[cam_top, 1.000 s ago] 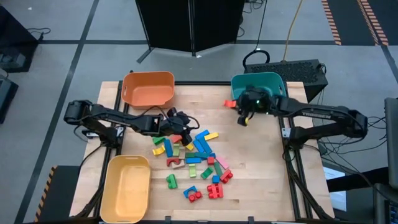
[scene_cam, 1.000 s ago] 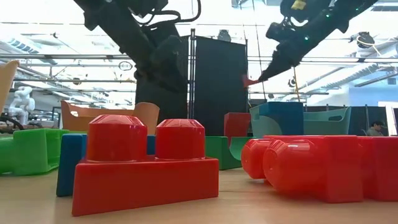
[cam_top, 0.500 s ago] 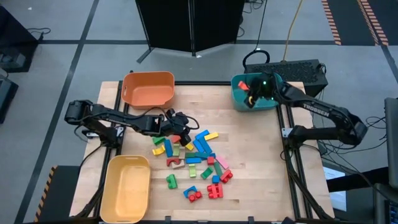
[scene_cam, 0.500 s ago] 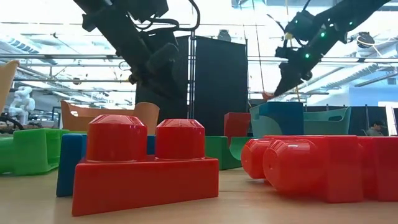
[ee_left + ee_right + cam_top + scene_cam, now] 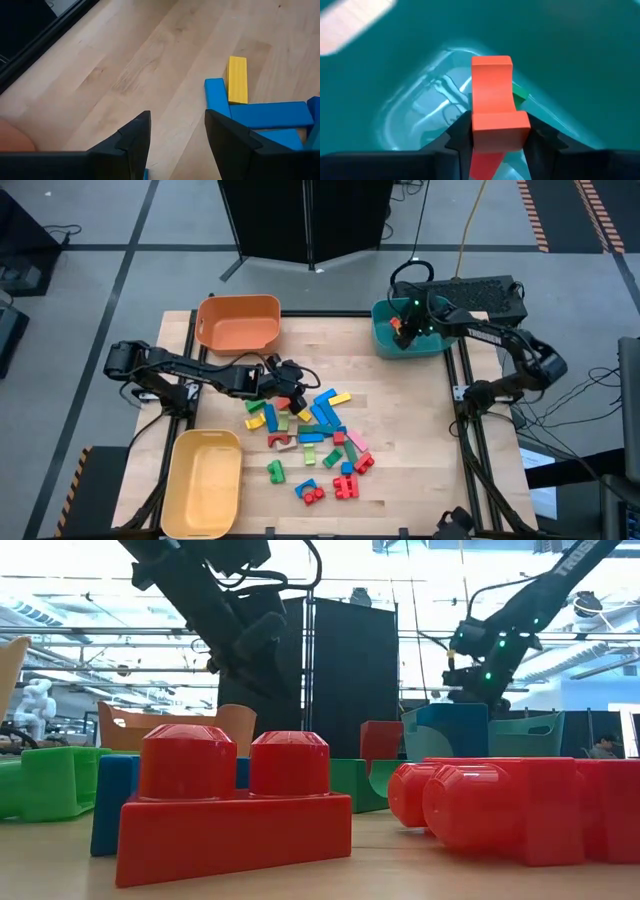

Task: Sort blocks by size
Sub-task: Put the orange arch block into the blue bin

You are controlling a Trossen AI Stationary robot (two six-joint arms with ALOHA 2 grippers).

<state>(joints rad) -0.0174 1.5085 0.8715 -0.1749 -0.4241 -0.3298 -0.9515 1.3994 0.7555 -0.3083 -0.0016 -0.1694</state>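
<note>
The blocks [image 5: 310, 435] lie in a loose pile mid-table: red, blue, green, yellow and pink bars, arches and studded bricks. My left gripper [image 5: 290, 385] hovers open at the pile's far left edge; its wrist view shows the open fingers [image 5: 177, 125] over bare wood, short of a yellow bar [image 5: 237, 80] and blue bars [image 5: 270, 115]. My right gripper [image 5: 403, 330] is inside the teal bin [image 5: 380, 310] at the far right, shut on a red arch block [image 5: 492, 100]. A green block [image 5: 521, 93] lies on the bin's floor. My right gripper pinches the red arch block's near end [image 5: 492, 131] between its two fingers [image 5: 459, 134], one on each flat side. The fingers slant down into the teal bin. The block sticks out ahead of the fingertips along the fingers, clear of the bin's floor.
An orange bin [image 5: 238, 322] stands at the far left and a yellow bin [image 5: 203, 480] at the near left. Red studded bricks [image 5: 235, 805] lie at the near edge, close to the low camera. Bare wood lies between the pile and the teal bin.
My right gripper has carried the red arch block from beside the teal bin toward the table's far right corner, over the bin's rim, and has gone down into the bin, still shut on the block. My left gripper has kept its place.
</note>
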